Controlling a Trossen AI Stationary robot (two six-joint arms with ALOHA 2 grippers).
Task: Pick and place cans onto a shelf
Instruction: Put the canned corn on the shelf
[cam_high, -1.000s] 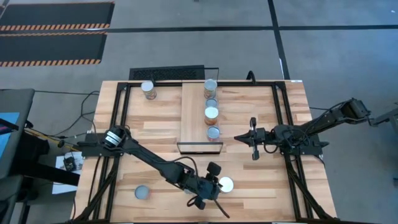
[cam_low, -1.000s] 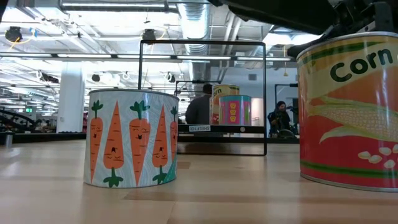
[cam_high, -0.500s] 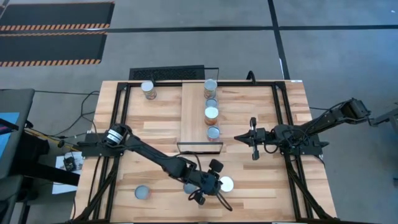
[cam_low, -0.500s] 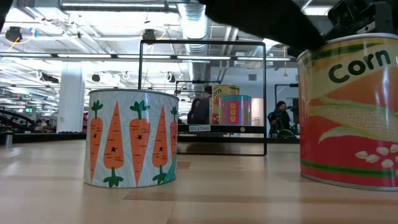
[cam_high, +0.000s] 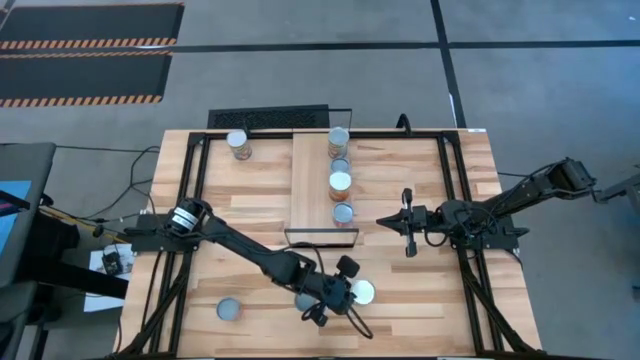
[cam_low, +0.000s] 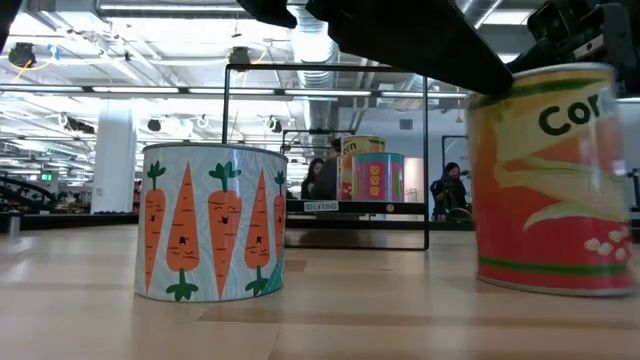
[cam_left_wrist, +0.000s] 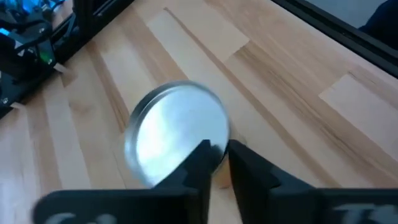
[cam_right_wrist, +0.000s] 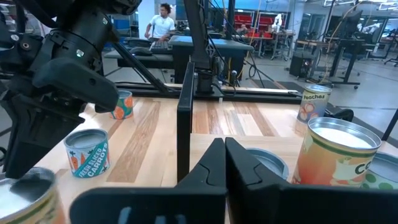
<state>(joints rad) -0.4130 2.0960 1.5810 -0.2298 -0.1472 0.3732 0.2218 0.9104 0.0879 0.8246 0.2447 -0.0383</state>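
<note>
Just beyond the near end of the long light-wood shelf on its thin black frame (cam_high: 322, 190), the left gripper (cam_high: 340, 290) is taking hold of the silver-topped red corn can (cam_high: 363, 293); its fingers look nearly closed on the lid's rim, pinching the can. Four round-topped cans (cam_high: 340, 181) are standing on that shelf, while the right gripper (cam_high: 407, 223), closed and empty, is waiting just beside it.

Shelf (cam_high: 316, 180) sat mid-surface with four cans (cam_high: 340, 181) in line; lone cans at 11 (cam_high: 238, 143), 7 (cam_high: 229, 309) and 6 o'clock (cam_high: 364, 293).
</note>
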